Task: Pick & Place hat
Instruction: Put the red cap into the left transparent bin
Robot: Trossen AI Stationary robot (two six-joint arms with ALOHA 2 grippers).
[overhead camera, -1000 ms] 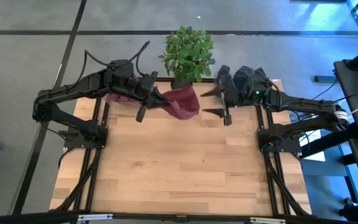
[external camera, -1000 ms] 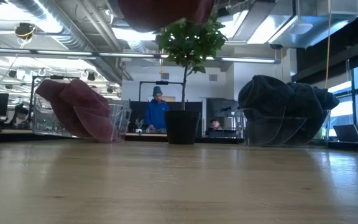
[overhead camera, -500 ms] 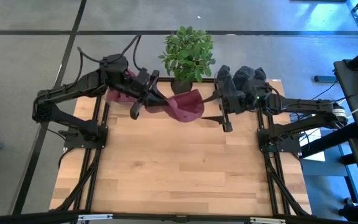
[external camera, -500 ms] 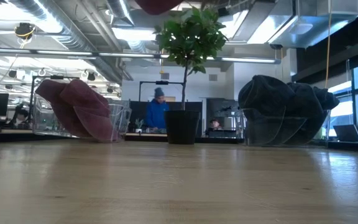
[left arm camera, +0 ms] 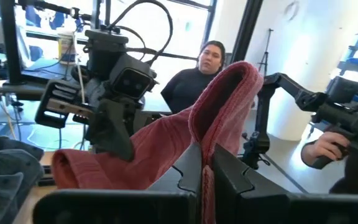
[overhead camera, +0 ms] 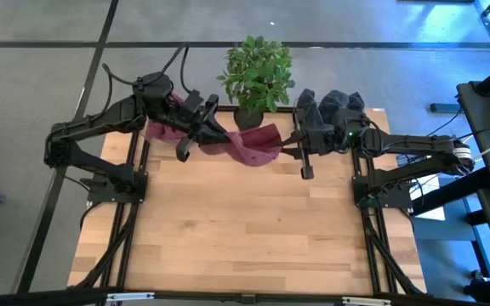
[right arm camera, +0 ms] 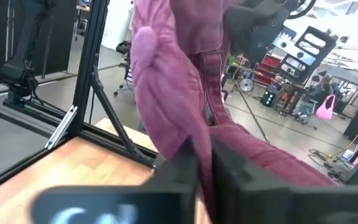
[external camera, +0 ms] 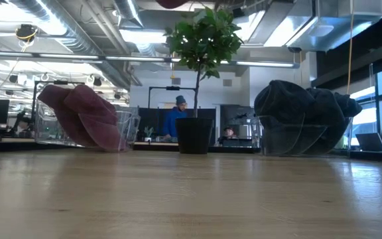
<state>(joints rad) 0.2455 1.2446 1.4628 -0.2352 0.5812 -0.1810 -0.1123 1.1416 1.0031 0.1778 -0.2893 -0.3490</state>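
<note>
A maroon knit hat [overhead camera: 251, 144] hangs in the air above the table's far edge, stretched between my two grippers. My left gripper [overhead camera: 213, 136] is shut on its left side and my right gripper [overhead camera: 287, 146] is shut on its right side. In the low view only the hat's underside [external camera: 172, 2] shows, high above the table top. The left wrist view shows the hat [left arm camera: 166, 143] running away to my right gripper [left arm camera: 114, 118]. My left gripper pinches a fold of the hat's left side [left arm camera: 206, 146] between its two fingers, coming level from the table's left. The hat is lifted clear of the table. My right gripper pinches the hat's right edge [right arm camera: 199, 140] between its two fingers, coming level from the table's right. The cloth bunches in several layers ahead of the fingers and hangs clear of the table.
A potted plant [overhead camera: 258, 75] stands at the far edge, just behind the hat. A clear bin of maroon hats [external camera: 85, 116] sits far left and a clear bin of dark hats [external camera: 304, 113] far right. A person in blue [external camera: 176, 119] stands beyond the table.
My right gripper has moved toward the table's left, onto the hat's right edge, and shut on it. My left gripper has raised the hat a little; the hat now spans between both grippers instead of hanging from one.
</note>
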